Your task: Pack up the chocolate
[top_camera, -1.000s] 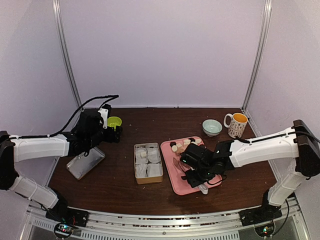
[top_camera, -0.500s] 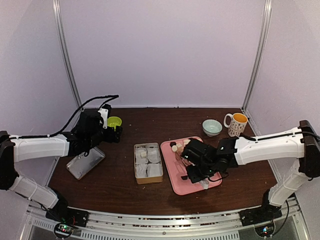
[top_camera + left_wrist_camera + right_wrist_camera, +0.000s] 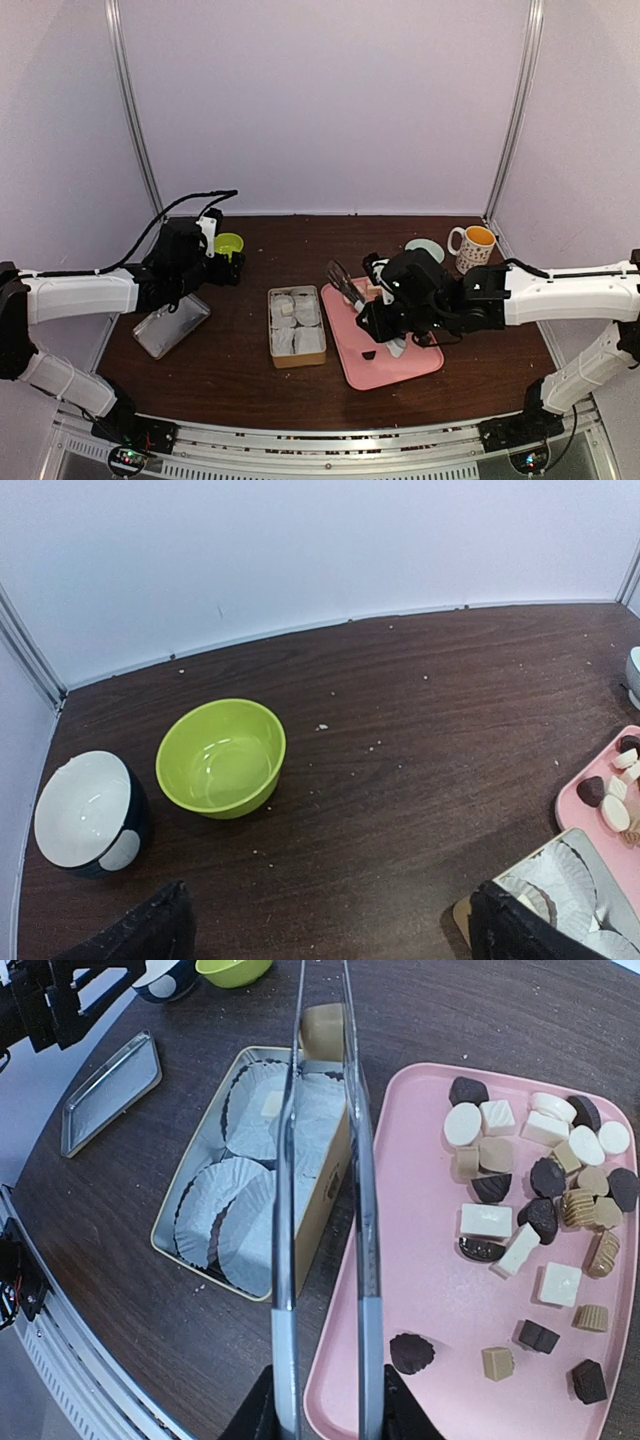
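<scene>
The right gripper point(image 3: 325, 1415) is clamped on the handles of the clear tongs point(image 3: 285, 1210). The tong tips pinch one caramel-brown chocolate point(image 3: 322, 1028) in the air just right of the far end of an open box point(image 3: 325, 1200). The box is lined with white paper cups point(image 3: 215, 1200) and lies just left of a pink tray point(image 3: 440, 1300). The other chocolates point(image 3: 485, 1222), dark brown, caramel and cream-white, lie loose on the tray, most in its far right part and a few near its near edge. A flat metal lid point(image 3: 110, 1090) lies well left of the box. The left gripper point(image 3: 330, 935) hangs over the dark wooden table point(image 3: 420, 710) at far left, its fingers point(image 3: 150, 930) spread wide and holding nothing. Beyond it stand a green bowl point(image 3: 220, 758) and, to the left, a dark bowl point(image 3: 88, 812) with a white inside
</scene>
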You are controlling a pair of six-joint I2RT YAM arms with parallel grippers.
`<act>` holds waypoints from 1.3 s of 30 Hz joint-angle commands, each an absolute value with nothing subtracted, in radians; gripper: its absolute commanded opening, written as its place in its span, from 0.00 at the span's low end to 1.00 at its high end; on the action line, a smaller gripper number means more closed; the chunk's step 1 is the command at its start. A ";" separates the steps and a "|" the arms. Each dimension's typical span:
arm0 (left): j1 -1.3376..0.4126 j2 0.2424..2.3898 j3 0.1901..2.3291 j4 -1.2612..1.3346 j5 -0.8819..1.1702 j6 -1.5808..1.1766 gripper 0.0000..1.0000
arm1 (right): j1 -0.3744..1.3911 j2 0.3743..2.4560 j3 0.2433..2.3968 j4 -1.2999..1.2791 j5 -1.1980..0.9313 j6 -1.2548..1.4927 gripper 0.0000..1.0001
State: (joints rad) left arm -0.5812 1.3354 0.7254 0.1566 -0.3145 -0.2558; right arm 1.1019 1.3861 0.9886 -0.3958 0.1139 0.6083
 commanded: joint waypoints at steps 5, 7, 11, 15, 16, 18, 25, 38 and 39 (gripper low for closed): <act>-0.574 1.338 0.739 0.196 -0.317 -0.242 0.98 | 1.110 1.484 1.061 -0.326 0.086 0.575 0.23; -0.574 1.340 0.739 0.197 -0.315 -0.242 0.97 | 1.109 1.513 1.075 -0.323 0.079 0.571 0.23; -0.574 1.343 0.739 0.198 -0.311 -0.245 0.97 | 1.111 1.582 1.104 -0.322 0.077 0.559 0.23; -0.574 1.344 0.739 0.201 -0.311 -0.242 0.97 | 1.114 1.628 1.137 -0.326 0.065 0.548 0.23; -0.574 1.344 0.739 0.201 -0.311 -0.242 0.97 | 1.114 1.638 1.144 -0.329 0.065 0.548 0.23; -0.574 1.346 0.739 0.202 -0.305 -0.247 0.97 | 1.115 1.654 1.158 -0.339 0.066 0.545 0.24; -0.574 1.359 0.744 0.205 -0.280 -0.256 0.97 | 1.114 1.715 1.218 -0.402 0.100 0.543 0.27; -0.574 1.353 0.742 0.205 -0.286 -0.254 0.97 | 1.116 1.755 1.250 -0.447 0.169 0.562 0.28; -0.574 1.353 0.742 0.205 -0.287 -0.254 0.97 | 1.114 1.755 1.251 -0.447 0.169 0.562 0.28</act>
